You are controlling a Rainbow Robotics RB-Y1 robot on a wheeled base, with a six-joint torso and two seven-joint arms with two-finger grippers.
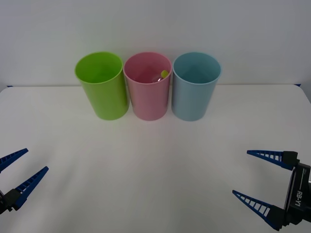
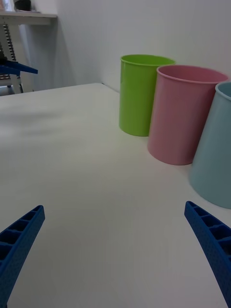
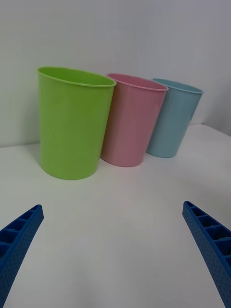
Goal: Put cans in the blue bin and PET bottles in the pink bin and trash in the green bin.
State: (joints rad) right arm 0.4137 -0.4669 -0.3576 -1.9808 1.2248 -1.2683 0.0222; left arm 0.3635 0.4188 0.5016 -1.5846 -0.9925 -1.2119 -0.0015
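Note:
Three round bins stand in a row at the back of the white table: the green bin (image 1: 101,86) on the left, the pink bin (image 1: 148,87) in the middle, the blue bin (image 1: 195,87) on the right. Inside the pink bin lies a clear PET bottle (image 1: 160,76) with a lime-green cap poking up near the rim. My left gripper (image 1: 18,169) hangs open at the front left corner, holding nothing. My right gripper (image 1: 252,175) stands open at the front right, also holding nothing. The wrist views show the green bin (image 3: 72,122), pink bin (image 3: 132,120) and blue bin (image 3: 173,118) from the side.
The white table (image 1: 155,165) stretches bare between the grippers and the bins. A plain white wall rises behind the bins. In the right wrist view a shelf unit (image 2: 19,19) stands off beyond the table's far edge.

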